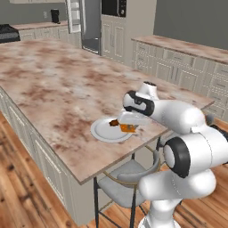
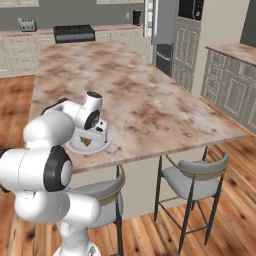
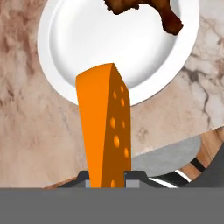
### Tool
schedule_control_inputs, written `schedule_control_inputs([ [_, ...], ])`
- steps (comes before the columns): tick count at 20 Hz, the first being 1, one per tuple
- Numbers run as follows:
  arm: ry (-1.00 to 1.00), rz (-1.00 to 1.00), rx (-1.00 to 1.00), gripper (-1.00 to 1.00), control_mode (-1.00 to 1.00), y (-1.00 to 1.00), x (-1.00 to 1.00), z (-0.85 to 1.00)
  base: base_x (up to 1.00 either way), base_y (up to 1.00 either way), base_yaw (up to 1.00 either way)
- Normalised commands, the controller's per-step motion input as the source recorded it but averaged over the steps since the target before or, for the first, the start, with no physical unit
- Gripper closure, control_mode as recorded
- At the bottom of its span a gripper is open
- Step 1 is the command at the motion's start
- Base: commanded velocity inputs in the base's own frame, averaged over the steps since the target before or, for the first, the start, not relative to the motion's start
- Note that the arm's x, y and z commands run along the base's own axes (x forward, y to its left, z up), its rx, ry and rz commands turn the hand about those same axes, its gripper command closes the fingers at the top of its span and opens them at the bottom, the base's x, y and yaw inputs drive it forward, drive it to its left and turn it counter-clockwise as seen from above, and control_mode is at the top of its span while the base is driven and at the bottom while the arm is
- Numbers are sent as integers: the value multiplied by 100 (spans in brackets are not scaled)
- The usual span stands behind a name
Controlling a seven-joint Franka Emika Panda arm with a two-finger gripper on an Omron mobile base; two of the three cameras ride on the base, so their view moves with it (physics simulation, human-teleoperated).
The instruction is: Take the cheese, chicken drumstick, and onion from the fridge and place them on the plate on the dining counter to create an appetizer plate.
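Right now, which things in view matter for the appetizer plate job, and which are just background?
Job:
- cheese, clamped in the gripper above the plate
- plate
- chicken drumstick, on the plate
- dining counter

Background:
- fridge, far end
- stools under the overhang
- stove
- wall oven

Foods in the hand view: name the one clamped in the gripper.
The cheese, the orange wedge with holes, stands shut between the gripper's jaws. The dark chicken drumstick lies loose on the plate.
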Motion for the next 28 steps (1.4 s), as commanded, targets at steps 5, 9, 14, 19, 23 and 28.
schedule_control_inputs([
  [5, 1, 0, 0, 100, -100, 10, 35, -36, 0, 0, 0],
  [9, 0, 0, 0, 100, -100, 25, 41, -36, 0, 0, 0],
  [14, 0, 0, 0, 100, -100, 15, 48, -28, 0, 0, 0],
  [19, 0, 0, 0, 100, -100, 3, 49, -28, 0, 0, 0],
  [23, 0, 0, 0, 100, -100, 1, 48, -33, 0, 0, 0],
  [28, 0, 0, 0, 100, -100, 7, 45, -31, 0, 0, 0],
])
